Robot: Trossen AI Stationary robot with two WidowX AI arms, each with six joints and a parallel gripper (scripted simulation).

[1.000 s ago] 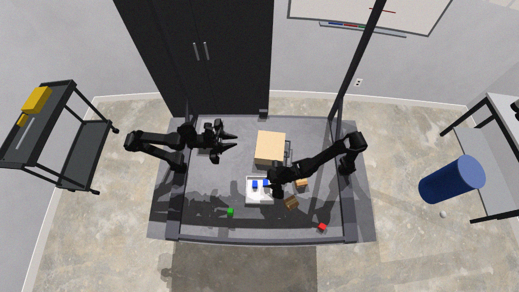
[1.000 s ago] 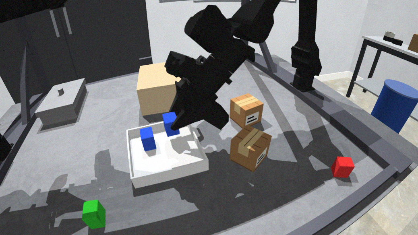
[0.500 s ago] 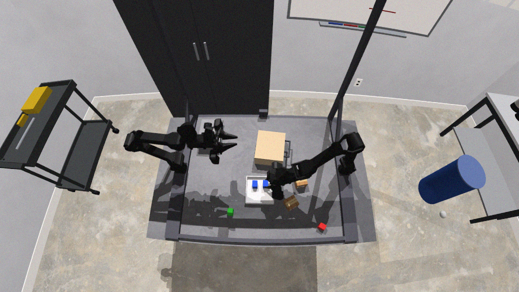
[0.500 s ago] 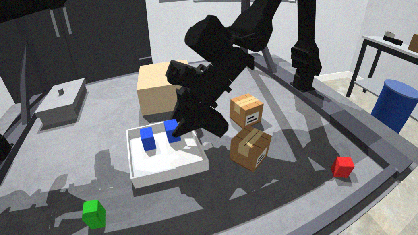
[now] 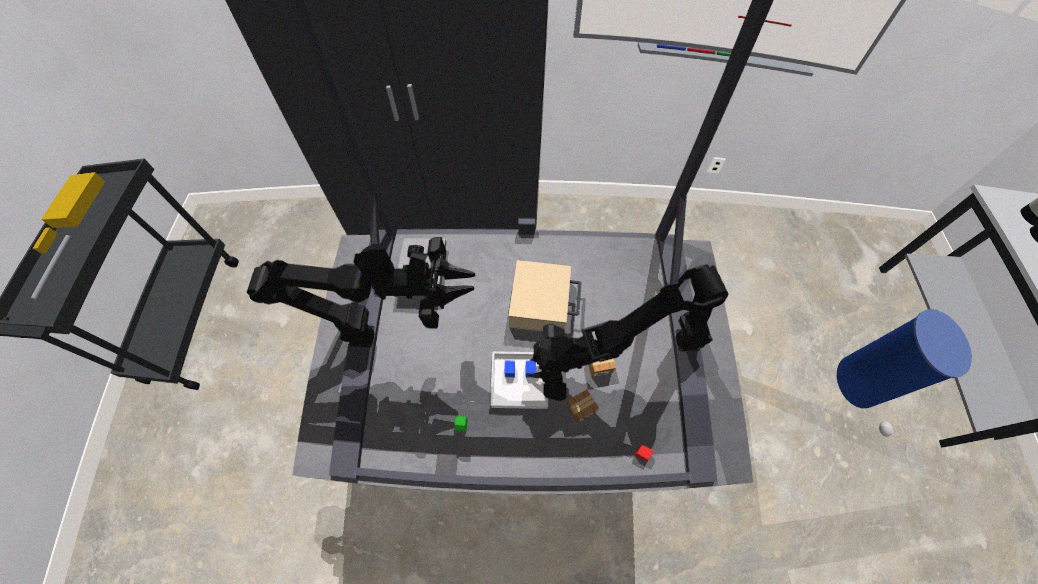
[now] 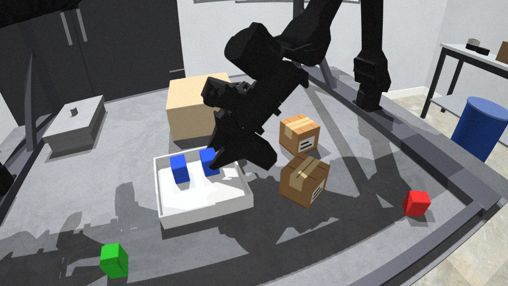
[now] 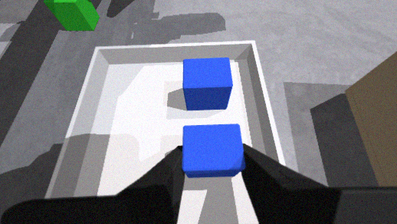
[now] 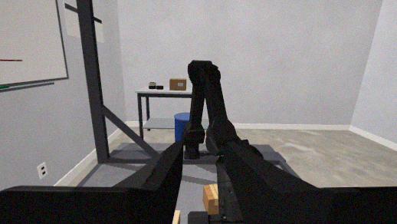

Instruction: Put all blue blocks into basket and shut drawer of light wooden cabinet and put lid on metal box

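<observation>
The white basket [image 5: 508, 406] [image 6: 206, 213] [image 7: 172, 45] holds a blue block [image 5: 509, 368] [image 6: 179, 169] [image 7: 207, 74] on its floor. My left gripper [image 5: 532, 368] [image 6: 210, 162] [image 7: 211, 150] is shut on a second blue block, inside the basket walls and low over or on the floor; contact cannot be told. My right gripper [image 5: 472, 281] is open and empty, high near the metal box. The metal box [image 6: 74, 120] has its lid on, apparently seated. The light wooden cabinet [image 5: 540, 290] [image 6: 188, 122] [image 7: 383, 126] shows its drawer handle [image 5: 577, 297]; whether the drawer is fully shut is unclear.
Two cardboard boxes, one lighter [image 5: 602, 366] [image 6: 299, 133] and one darker [image 5: 582, 406] [image 6: 304, 181], stand beside the basket. A green block [image 5: 460, 423] [image 6: 113, 260] [image 7: 77, 17] and a red block [image 5: 643, 453] [image 6: 416, 203] lie outside it.
</observation>
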